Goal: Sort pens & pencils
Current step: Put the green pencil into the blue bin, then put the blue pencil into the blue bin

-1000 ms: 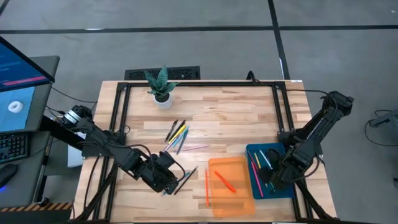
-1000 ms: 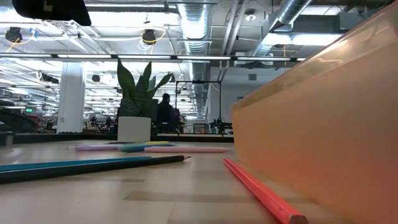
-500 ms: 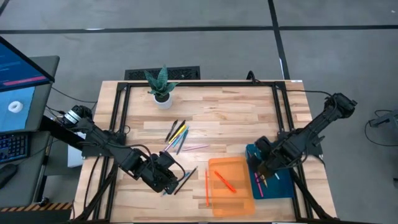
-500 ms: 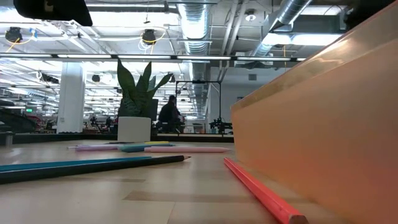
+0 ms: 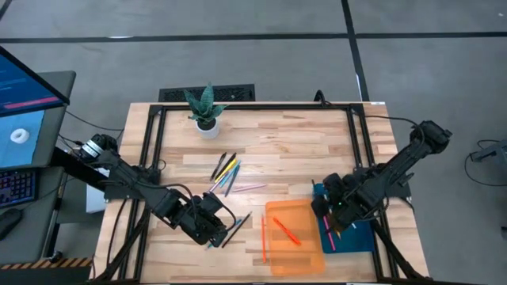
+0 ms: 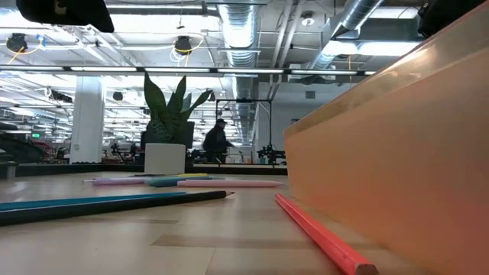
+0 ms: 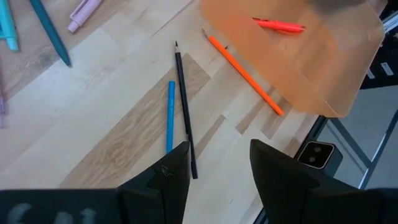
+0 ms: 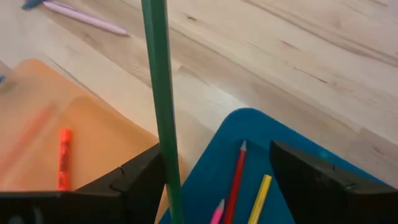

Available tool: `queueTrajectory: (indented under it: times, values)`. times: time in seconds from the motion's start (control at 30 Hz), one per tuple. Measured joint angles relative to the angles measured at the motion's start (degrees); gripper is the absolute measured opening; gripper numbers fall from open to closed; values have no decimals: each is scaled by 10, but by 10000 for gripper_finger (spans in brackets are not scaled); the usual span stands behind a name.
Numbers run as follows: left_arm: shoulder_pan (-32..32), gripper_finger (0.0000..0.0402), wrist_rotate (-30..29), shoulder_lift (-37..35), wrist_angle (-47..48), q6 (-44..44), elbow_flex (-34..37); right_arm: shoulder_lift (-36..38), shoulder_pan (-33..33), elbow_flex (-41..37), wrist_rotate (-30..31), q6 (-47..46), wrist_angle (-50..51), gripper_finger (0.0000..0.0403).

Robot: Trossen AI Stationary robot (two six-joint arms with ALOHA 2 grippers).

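Several pens and pencils lie in a loose cluster [image 5: 226, 170] at mid-table. A black pencil [image 7: 185, 112] and a blue one [image 7: 170, 115] lie flat just ahead of my open left gripper [image 7: 217, 180], which hovers near the front left [image 5: 218, 224]. An orange pencil [image 7: 242, 74] lies beside the orange tray [image 5: 309, 255], which holds a red-orange pen [image 7: 280, 25]. My right gripper [image 8: 217, 186] is open over the left edge of the blue tray [image 8: 298, 143], which holds red [image 8: 235, 180], yellow [image 8: 258, 199] and pink sticks. A green stick [image 8: 158, 93] runs forward past one right finger. My right gripper has the green stick [image 8: 166, 168] running along the inner edge of one finger [image 8: 137, 186], pointing the same way as the fingers. The jaws stand wide apart, and I cannot tell whether that finger touches the stick.
A potted plant [image 5: 204, 111] stands at the far edge, left of centre. A pink pen [image 8: 87, 17] lies on the wood beyond the orange tray. A monitor [image 5: 24, 103] stands off the table's left side. Bare wood lies between the cluster and the trays. A person moves far off in the room [image 6: 218, 141].
My right gripper has moved from over the near part of the blue tray toward the table's left and slightly toward the far edge, stopping at the tray's left edge beside the orange tray. The person in the background has walked across.
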State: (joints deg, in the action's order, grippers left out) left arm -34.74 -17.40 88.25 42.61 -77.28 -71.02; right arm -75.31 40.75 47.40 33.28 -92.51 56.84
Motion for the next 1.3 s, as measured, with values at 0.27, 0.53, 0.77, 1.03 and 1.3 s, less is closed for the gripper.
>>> queueTrajectory:
  times: [0.27,0.53,0.77,1.03,1.3]
  values:
    - [0,156,-14,0,0,0,0,-27,0,0,10,-1,-38,302]
    - [0,156,-20,0,0,-1,0,-26,2,0,33,-5,-64,302]
    - [-9,156,-20,6,-1,1,0,33,35,9,42,-20,-55,302]
    - [-18,156,48,111,-43,38,1,119,65,12,46,-20,-55,302]
    - [-18,156,101,212,-66,20,1,141,65,12,45,-14,-45,302]
